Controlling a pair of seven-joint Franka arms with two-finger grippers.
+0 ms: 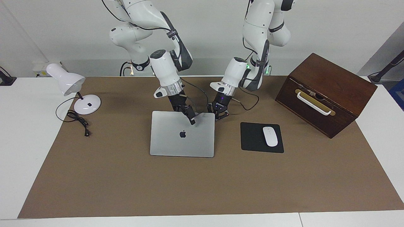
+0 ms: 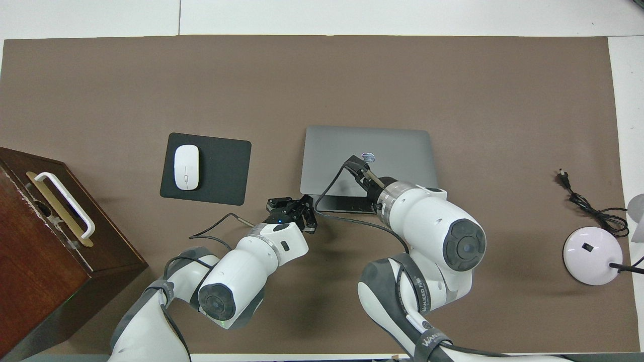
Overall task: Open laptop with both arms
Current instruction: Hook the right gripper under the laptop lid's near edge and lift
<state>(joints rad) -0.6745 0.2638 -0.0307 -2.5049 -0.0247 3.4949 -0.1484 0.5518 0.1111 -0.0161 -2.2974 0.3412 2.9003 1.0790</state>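
Brown mat (image 1: pixel 202 183) under laptop (image 1: pixel 176 143); left pincer (image 1: pixel 217 114) closed at its corner, right pincer (image 1: pixel 192 120) unreadable.

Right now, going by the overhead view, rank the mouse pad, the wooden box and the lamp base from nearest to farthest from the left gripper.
From the left gripper:
1. mouse pad, beside the laptop
2. wooden box, at the left arm's end
3. lamp base, at the right arm's end

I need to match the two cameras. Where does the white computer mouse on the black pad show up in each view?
Facing view: white computer mouse right of centre, on black rectangular mouse pad.
Overhead view: mouse left of centre, on the pad.
Shared landmark: slim silver-grey laptop beside the pad.
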